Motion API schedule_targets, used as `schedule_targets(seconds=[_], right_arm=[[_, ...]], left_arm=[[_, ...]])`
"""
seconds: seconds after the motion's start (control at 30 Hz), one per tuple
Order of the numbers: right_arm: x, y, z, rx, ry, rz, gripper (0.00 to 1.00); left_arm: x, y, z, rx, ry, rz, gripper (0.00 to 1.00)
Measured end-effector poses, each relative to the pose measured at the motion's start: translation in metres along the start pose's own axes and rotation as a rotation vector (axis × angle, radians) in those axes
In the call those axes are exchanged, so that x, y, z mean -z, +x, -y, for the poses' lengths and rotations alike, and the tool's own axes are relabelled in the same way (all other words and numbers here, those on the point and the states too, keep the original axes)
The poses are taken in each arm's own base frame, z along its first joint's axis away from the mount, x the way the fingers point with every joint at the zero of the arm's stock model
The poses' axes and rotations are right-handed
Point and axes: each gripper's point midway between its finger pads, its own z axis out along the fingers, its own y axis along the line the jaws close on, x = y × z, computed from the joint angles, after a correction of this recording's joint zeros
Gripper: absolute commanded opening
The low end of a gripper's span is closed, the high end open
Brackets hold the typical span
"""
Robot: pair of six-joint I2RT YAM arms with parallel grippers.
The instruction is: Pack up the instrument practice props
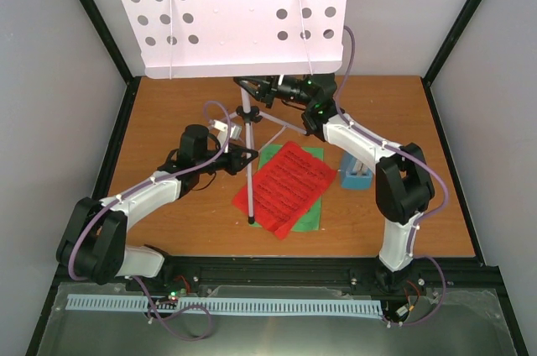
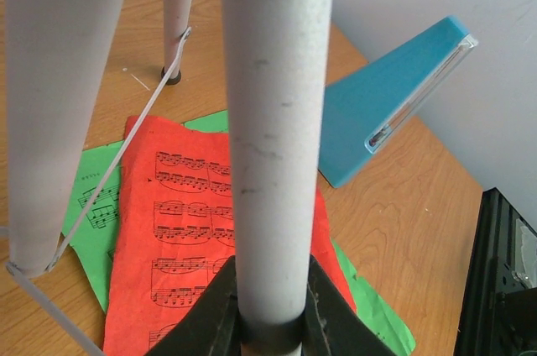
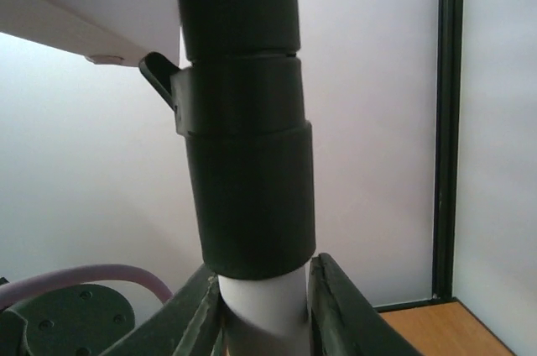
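**pedalpoint:** Quick rundown, big stuff first? Where's everything sitting?

**reedsplitter:** Sure. Brown wooden table (image 1: 168,230) inside white walls. The music stand (image 1: 235,12) is upright near the back middle. Its white hole-punched desk fills the top of the overhead view, with the silver tripod legs spread on the wood underneath. One black-tipped foot lands right at the left edge of the papers.

**pedalpoint:** And the arms?

**reedsplitter:** Both are reaching in to the stand, the left arm low and the right arm up high under the desk.

**pedalpoint:** Papers?

**reedsplitter:** The red music sheet (image 1: 285,186) lies flat on top of the green music sheet (image 1: 312,213), mid-table and a bit skewed, with green peeking out around the edges. The blue metronome (image 1: 356,175) stands on the table just beside them, on their right.

**pedalpoint:** Grips?

**reedsplitter:** The left gripper (image 2: 270,306) is clenched on a silver tube low on the stand, with a black finger tight against each side. I can't tell if that tube is a leg or the centre pole. The right gripper (image 3: 264,306) is squeezed onto the pale tube right under a black collar, just below the desk.
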Motion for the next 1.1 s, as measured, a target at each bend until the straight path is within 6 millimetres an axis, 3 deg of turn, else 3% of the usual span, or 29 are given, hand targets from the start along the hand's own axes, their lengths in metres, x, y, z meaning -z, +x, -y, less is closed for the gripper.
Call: schedule_targets(seconds=[0.1,0.13,0.43,0.63,0.77,1.1], right_arm=[[-0.001,0.002,0.0,0.033,-0.006,-0.001,0.04],[0.0,0.002,0.0,0.067,-0.007,0.002,0.03],[-0.005,-0.001,0.002,0.066,-0.005,-0.012,0.03],[-0.019,-0.01,0.004,0.057,0.003,-0.014,0.03],[-0.029,-0.017,-0.006,0.066,-0.011,0.005,0.03],[-0.053,-0.016,-0.041,-0.033,-0.056,0.039,0.03]], left_arm=[[0.0,-0.001,-0.001,-0.002,-0.005,0.003,0.0],[0.0,-0.001,0.0,-0.001,-0.004,0.003,0.0],[0.006,-0.007,-0.005,-0.027,-0.083,0.007,0.0],[0.02,-0.032,-0.006,-0.066,-0.173,0.054,0.0],[0.036,-0.051,0.0,-0.122,-0.216,0.107,0.0],[0.083,-0.076,0.022,-0.258,-0.302,0.224,0.0]])
